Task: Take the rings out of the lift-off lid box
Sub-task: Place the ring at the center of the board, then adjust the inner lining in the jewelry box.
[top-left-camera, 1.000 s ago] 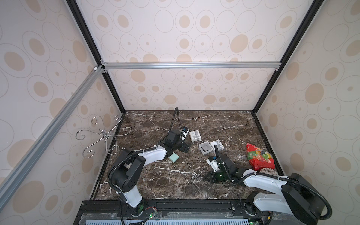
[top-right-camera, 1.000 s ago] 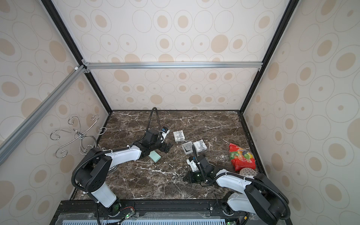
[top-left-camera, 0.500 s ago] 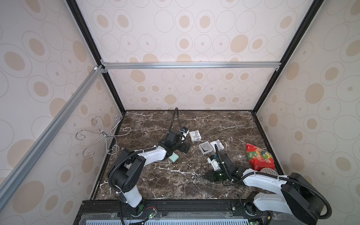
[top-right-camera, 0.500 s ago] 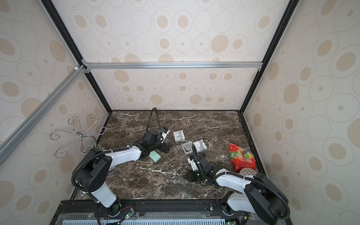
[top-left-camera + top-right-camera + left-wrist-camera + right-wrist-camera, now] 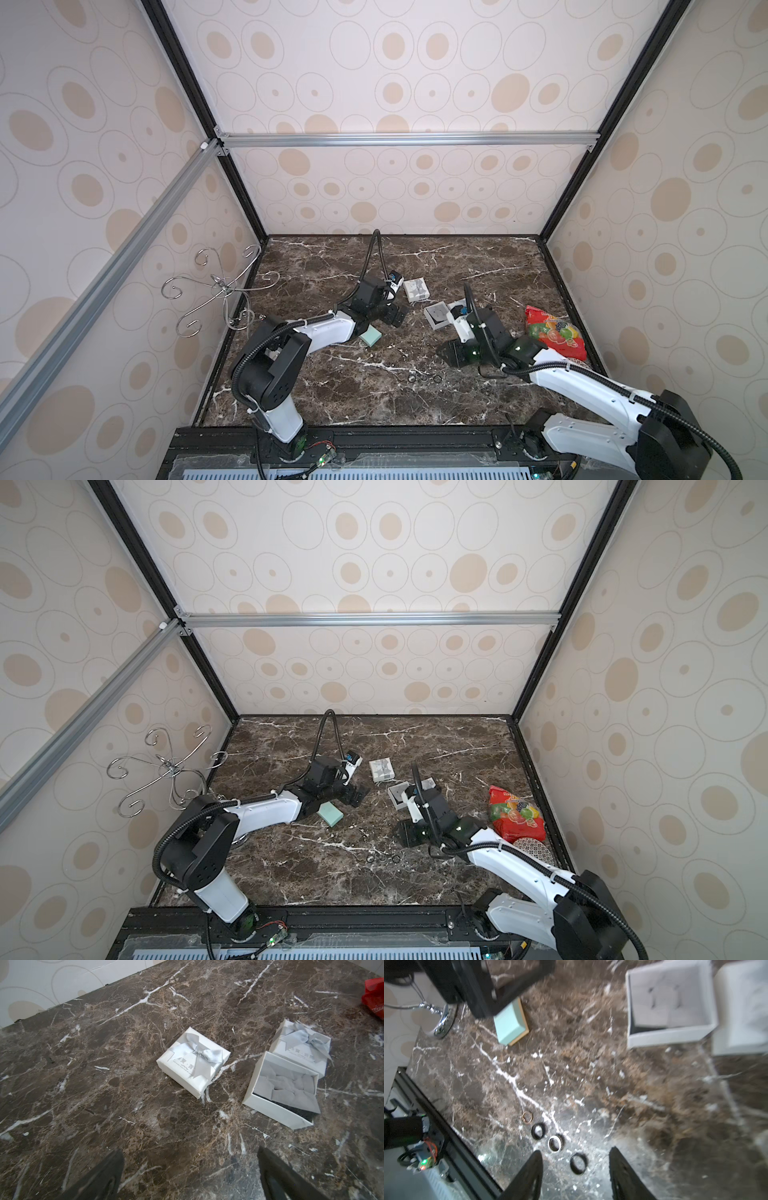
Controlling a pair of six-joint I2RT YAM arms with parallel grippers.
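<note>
Several small rings lie in a row on the marble near the front: a gold ring (image 5: 527,1116), a dark ring (image 5: 538,1131), a silver ring (image 5: 554,1144) and another dark ring (image 5: 578,1163). They also show in a top view as the rings (image 5: 424,379). My right gripper (image 5: 575,1150) (image 5: 451,356) is open and raised well above the table, the last dark ring lying on the table below. The lift-off lid box (image 5: 668,1036) (image 5: 274,1111) (image 5: 428,318) stands open, showing only grey padding. Its bowed lid (image 5: 301,1051) rests beside it. My left gripper (image 5: 189,1150) (image 5: 392,318) is open and holds nothing.
A closed white box with a bow (image 5: 193,1064) (image 5: 417,289) sits behind the open box. A teal box (image 5: 370,336) lies by the left arm. A red snack bag (image 5: 552,332) is at the right wall and a curly silver wire stand (image 5: 216,286) at the left wall.
My right gripper's jaws have gone from shut to open, and a dark ring lies free on the table well below them. The left arm has not moved.
</note>
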